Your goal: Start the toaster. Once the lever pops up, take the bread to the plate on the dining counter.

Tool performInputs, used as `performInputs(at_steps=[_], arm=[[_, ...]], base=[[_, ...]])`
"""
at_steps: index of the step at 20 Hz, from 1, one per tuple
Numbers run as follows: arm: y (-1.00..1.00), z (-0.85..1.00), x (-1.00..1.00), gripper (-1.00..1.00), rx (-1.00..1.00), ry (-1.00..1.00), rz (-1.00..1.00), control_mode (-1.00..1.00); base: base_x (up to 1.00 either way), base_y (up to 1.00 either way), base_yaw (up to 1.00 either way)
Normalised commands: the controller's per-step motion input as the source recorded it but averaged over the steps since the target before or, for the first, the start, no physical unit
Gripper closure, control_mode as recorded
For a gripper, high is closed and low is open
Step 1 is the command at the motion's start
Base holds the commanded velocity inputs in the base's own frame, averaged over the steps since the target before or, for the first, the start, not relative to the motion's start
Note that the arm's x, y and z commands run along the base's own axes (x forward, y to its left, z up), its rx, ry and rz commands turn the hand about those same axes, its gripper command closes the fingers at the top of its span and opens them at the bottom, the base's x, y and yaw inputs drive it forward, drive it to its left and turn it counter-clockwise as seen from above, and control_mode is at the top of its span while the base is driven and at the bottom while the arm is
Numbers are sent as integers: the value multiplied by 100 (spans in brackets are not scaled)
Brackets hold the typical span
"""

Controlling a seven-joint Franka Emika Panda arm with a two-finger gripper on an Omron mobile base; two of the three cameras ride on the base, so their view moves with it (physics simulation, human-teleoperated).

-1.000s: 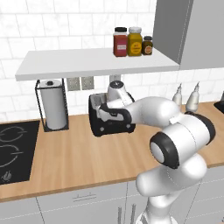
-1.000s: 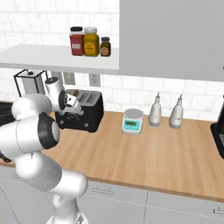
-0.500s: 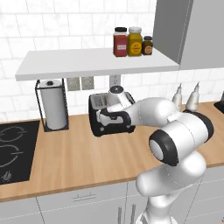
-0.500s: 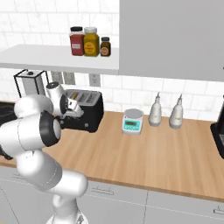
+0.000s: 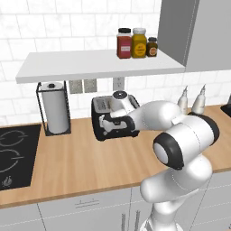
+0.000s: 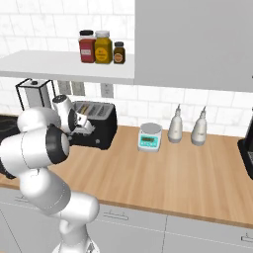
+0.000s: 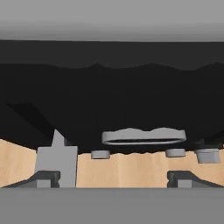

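Note:
The glossy black toaster (image 5: pixel 118 118) (image 6: pixel 101 129) stands at the back of the wood counter along the tiled wall. My gripper (image 5: pixel 106 122) (image 6: pixel 83 126) is low against its front face, open, with nothing between its fingers. In the hand view the gripper (image 7: pixel 113 178) sits a short way from the black front of the toaster (image 7: pixel 113 96). There, a grey lever tab (image 7: pixel 57 159) rises just beside the left fingertip (image 7: pixel 45 177), and an oval grey knob (image 7: pixel 143 136) is ahead. I can faintly make out the bread in the top slots. The plate and dining counter are out of view.
A paper towel roll (image 5: pixel 55 108) stands left of the toaster, and a black hob (image 5: pixel 13 153) lies beyond it. Right of the toaster are a small scale (image 6: pixel 149 137), two bottles (image 6: pixel 175 126) and a coffee machine (image 6: pixel 247 158). A shelf (image 5: pixel 99 63) with jars overhangs the toaster.
The hand has come down from the toaster's top to its lower front, towards the left side. The toaster has not moved.

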Motion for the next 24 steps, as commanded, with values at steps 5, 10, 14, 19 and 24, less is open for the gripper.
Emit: performInputs(at_steps=[5,10,14,19,24], arm=[[0,-1,0,-100,0,0,0,-100],[0,1,0,-100,0,-2,0,-100],[0,36,-10,-100,0,-4,0,-100],[0,42,-7,-100,0,-4,0,-100],[0,59,-7,-100,0,-4,0,-100]], base=[[0,0,0],[0,0,0],[0,0,0],[0,0,0],[0,0,0]])
